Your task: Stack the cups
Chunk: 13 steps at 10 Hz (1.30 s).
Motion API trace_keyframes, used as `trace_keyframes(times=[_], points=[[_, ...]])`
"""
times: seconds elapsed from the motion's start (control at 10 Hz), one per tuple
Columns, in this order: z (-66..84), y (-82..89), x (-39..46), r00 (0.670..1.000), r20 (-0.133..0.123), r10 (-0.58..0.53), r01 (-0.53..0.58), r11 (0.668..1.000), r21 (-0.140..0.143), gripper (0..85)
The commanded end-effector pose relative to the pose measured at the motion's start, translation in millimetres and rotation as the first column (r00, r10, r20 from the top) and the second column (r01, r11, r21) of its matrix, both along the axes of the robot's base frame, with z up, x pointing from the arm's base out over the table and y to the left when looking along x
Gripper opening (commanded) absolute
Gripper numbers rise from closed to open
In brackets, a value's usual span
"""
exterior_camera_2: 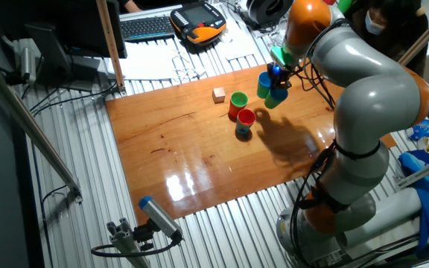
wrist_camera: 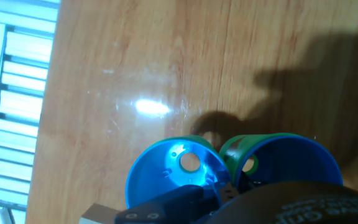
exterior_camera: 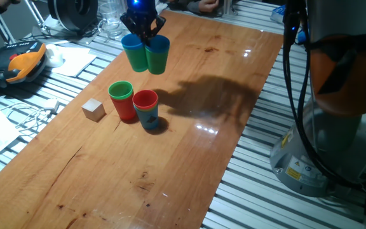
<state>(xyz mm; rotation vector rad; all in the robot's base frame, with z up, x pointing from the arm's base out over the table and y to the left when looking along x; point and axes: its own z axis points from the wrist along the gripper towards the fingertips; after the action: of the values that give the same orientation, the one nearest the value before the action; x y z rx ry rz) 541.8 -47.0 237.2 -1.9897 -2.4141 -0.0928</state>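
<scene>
Wooden cube (exterior_camera: pixel 93 109) beside green cup (exterior_camera: pixel 121 100), red cup (exterior_camera: pixel 146 108) touching it

Hand view is pretty cramped: the two blue-lined cups (wrist_camera: pixel 173 171) (wrist_camera: pixel 284 158) run off the bottom edge, and the claw (wrist_camera: pixel 225 186) body covers their near rims. Can't tell from there how the fingers sit on the rims. In the other fixed view the cups under the claw (exterior_camera_2: pixel 274 89) can be told apart.
</scene>
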Motion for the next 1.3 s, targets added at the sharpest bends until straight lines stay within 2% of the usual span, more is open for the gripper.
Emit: trace_keyframes(times=[0.0,0.1,0.2,0.4,0.7,0.8,1.0,1.2], points=[[0.1,0.0,0.0,0.999,-0.003,-0.039,0.039,0.999,0.003,0.0],[5.5,12.1,0.1,0.993,-0.012,-0.116,0.116,0.993,0.007,0.0],[9.1,25.4,1.0,0.982,-0.009,-0.186,0.186,0.982,0.016,0.0],[12.2,41.6,0.5,0.974,-0.003,-0.229,0.229,0.973,0.013,0.0],[6.5,53.8,5.2,0.967,0.017,-0.254,0.253,0.967,0.035,0.0],[2.5,57.1,5.1,0.966,0.026,-0.259,0.257,0.965,0.058,0.0],[-3.2,65.3,-1.3,0.968,0.033,-0.249,0.247,0.967,0.065,0.0],[-1.1,64.5,-1.9,0.970,0.031,-0.241,0.239,0.969,0.056,0.0]])
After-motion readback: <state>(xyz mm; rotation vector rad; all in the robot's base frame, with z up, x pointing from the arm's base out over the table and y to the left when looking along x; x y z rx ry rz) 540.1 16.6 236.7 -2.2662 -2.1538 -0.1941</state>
